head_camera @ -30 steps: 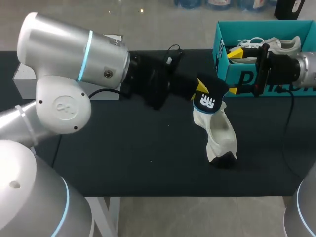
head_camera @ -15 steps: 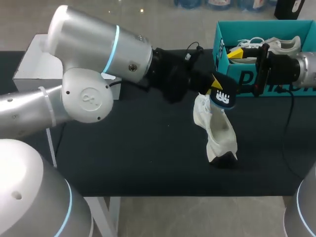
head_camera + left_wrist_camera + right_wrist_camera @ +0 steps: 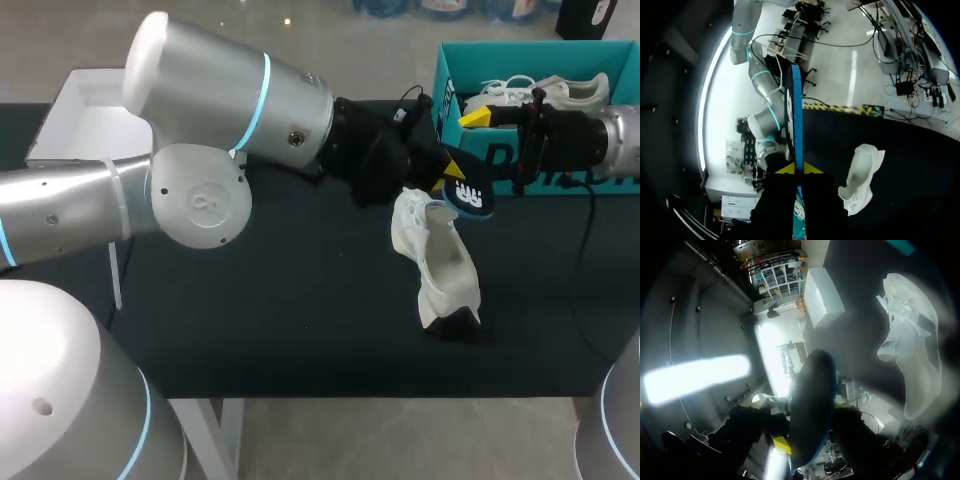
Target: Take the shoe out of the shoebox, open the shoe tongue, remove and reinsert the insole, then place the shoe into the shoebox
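Note:
A white shoe [image 3: 440,265] lies on the black table, heel toward the front edge. My left gripper [image 3: 455,172] is shut on a dark insole with a blue edge [image 3: 468,192], held just above the shoe's opening. The left wrist view shows the insole [image 3: 796,125] edge-on between the yellow tips [image 3: 799,169], with the shoe [image 3: 860,177] beside them. My right gripper [image 3: 474,145] comes in from the right in front of the teal shoebox [image 3: 450,70] and is open. Its upper fingertip [image 3: 476,117] stands above the insole. In the right wrist view the insole [image 3: 812,405] fills the middle, with the shoe [image 3: 912,350] beyond.
A second white shoe [image 3: 545,92] lies inside the shoebox at the back right. A white box [image 3: 75,115] sits at the back left. My left arm's large body is over the table's back left.
My left arm has swung right, carrying the insole up to the right gripper. The right gripper's upper fingertip has come down a little. The shoe on the table has stayed put.

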Controlling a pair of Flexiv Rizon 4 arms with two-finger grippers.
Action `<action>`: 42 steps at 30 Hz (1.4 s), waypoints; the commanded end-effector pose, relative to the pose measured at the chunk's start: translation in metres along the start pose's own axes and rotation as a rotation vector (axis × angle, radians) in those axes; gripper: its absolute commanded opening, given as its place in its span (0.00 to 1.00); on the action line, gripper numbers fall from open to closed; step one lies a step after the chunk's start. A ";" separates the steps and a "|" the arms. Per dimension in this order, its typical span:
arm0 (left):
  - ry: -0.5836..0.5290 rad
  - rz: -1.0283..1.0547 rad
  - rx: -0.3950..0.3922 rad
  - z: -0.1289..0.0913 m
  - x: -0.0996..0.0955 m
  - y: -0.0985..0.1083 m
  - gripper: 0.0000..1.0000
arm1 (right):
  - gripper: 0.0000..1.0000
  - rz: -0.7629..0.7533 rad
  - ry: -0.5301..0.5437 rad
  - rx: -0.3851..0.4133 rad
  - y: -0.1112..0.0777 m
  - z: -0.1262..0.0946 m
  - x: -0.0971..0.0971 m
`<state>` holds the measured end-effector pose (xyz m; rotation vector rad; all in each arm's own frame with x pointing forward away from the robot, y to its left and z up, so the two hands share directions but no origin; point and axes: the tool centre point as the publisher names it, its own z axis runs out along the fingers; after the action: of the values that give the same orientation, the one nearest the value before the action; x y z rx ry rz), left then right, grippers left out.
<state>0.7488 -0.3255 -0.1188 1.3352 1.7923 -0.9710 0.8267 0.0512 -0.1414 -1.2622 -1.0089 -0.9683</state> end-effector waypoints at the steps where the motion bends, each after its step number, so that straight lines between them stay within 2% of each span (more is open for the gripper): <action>1: 0.003 -0.002 -0.012 -0.002 0.002 -0.001 0.00 | 0.00 0.000 -0.001 0.001 0.001 0.000 0.000; 20: -0.003 -0.023 -0.031 -0.002 0.007 -0.006 0.00 | 0.00 0.000 -0.001 0.001 0.001 0.000 0.000; 21: 0.001 -0.030 -0.024 -0.002 0.007 -0.007 0.02 | 0.00 0.000 -0.001 0.001 0.001 0.000 0.000; 22: 0.000 -0.038 -0.018 -0.003 0.008 -0.008 0.29 | 0.00 0.000 -0.001 0.001 0.001 0.000 0.000; 23: 0.000 -0.040 -0.016 -0.004 0.009 -0.010 0.73 | 0.00 0.000 -0.001 0.001 0.001 0.000 0.000; 24: 0.007 -0.040 0.000 -0.006 0.010 -0.012 1.00 | 0.00 0.000 -0.001 0.001 0.001 0.000 0.000; 27: 0.019 -0.051 0.029 -0.014 0.016 -0.017 1.00 | 0.00 0.000 -0.001 0.001 0.001 0.000 0.000; 33: 0.116 -0.084 0.102 -0.049 0.038 -0.026 1.00 | 0.00 0.000 -0.001 0.001 0.001 0.000 0.000; 37: 0.238 -0.075 0.132 -0.076 0.047 -0.027 1.00 | 0.00 0.000 -0.001 0.001 0.001 0.000 0.000; 42: 0.409 -0.051 0.175 -0.102 0.047 -0.023 1.00 | 0.00 0.000 -0.001 0.001 0.001 0.000 0.000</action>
<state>0.6961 -0.2609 -0.1471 1.5774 2.0066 -1.0271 0.8267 0.0513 -0.1415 -1.2619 -1.0090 -0.9683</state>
